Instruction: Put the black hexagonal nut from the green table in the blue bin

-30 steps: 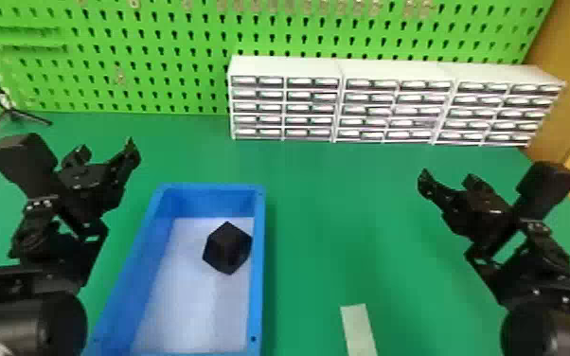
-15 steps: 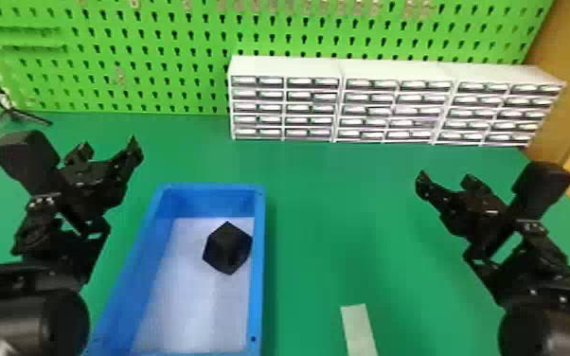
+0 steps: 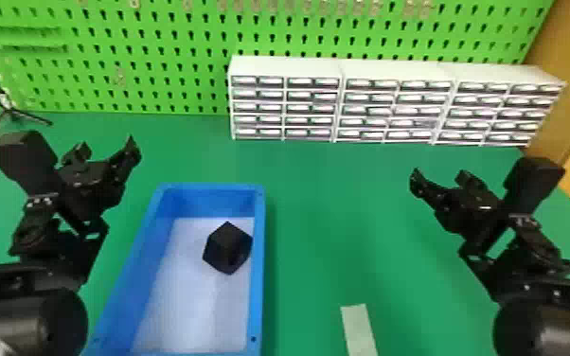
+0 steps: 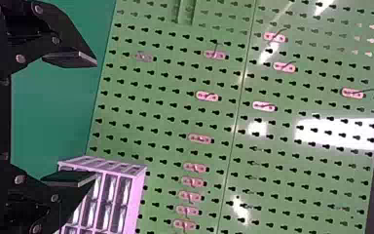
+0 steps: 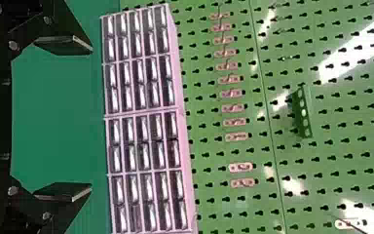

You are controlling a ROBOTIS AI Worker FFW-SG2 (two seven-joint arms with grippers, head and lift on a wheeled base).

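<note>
Looking down from the head, we see the nut [image 3: 227, 248] lying inside the bin [image 3: 259, 246], on its pale floor, toward the far end and close to the side wall on our right; we cannot tell whether it touches that wall. The bin sits on the left part of the green bench [image 3: 336, 213], between our two arms. Our left tool [image 3: 105, 146] is over the bench, just beyond the bin's far left corner, and our right tool [image 3: 440, 175] is well apart from the bin, over the right part. The wrist views give us the fingers from close up: those of the left tool [image 4: 96, 119] stand wide apart with empty space between, and those of the right tool [image 5: 91, 118] are spread somewhat wider, equally empty. From the left wrist we also get small hangers [image 4: 207, 96] with thin wires on the pegboard, and from the right wrist a little green rack [image 5: 302, 112] mounted there. On the bench, a pale strip [image 3: 357, 326] lies near us, to the right of the bin. White drawers [image 3: 397, 71] line the back, before the bright green pegboard [image 3: 156, 42]; a black stand [image 3: 7, 106] is at the far left, and an orange-brown wall [image 3: 568, 104] rises on the right.
</note>
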